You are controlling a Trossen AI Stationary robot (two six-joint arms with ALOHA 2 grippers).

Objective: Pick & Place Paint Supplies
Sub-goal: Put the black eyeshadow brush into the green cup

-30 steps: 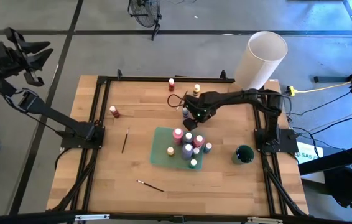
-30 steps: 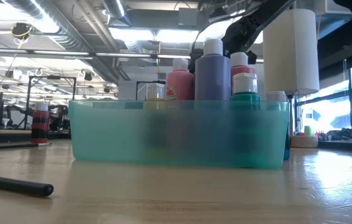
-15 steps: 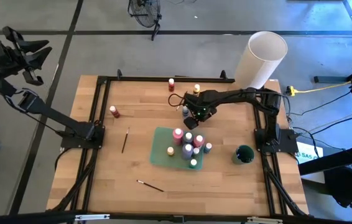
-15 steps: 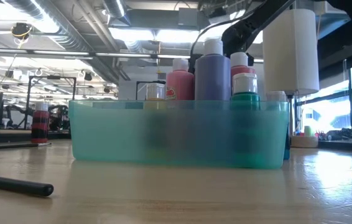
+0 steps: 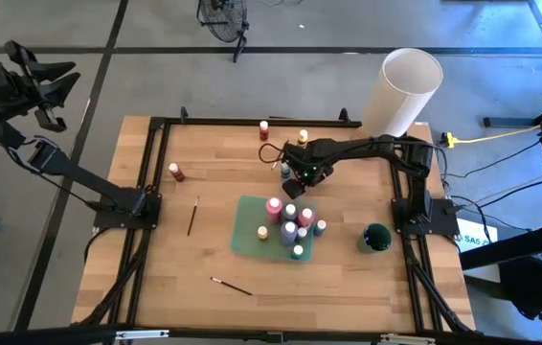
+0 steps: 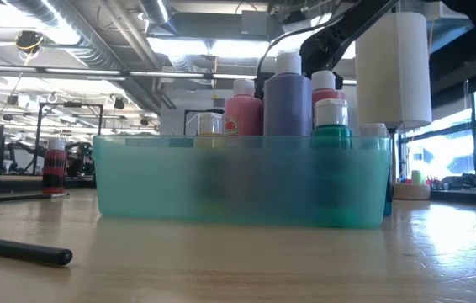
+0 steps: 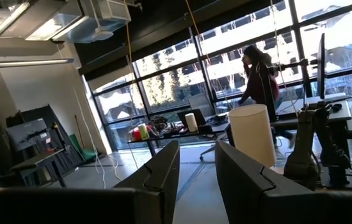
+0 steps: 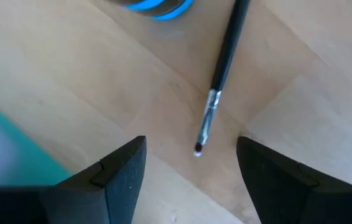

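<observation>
A teal tray (image 5: 250, 230) holds several small paint bottles (image 5: 288, 222); the low view shows the tray (image 6: 179, 181) with pink, purple and green bottles standing in it. Outside it stand a blue bottle (image 5: 284, 171), a red one (image 5: 264, 127), a yellow one (image 5: 303, 137) and another red one (image 5: 174, 172). My right gripper (image 5: 302, 175) hovers open just beyond the tray's far edge. In its wrist view the open fingers (image 8: 191, 180) stand on either side of a thin dark brush (image 8: 218, 84), which lies flat on the wood. My left gripper (image 5: 36, 81) is open, raised off the table's far left corner.
Two more brushes lie on the wood, one left of the tray (image 5: 192, 216) and one near the front edge (image 5: 231, 286). A green cup (image 5: 376, 237) stands right of the tray. A large white cylinder (image 5: 403, 91) stands at the far right corner.
My right gripper has drifted a little toward the table's far edge, away from the tray, staying open. Nothing on the table has moved.
</observation>
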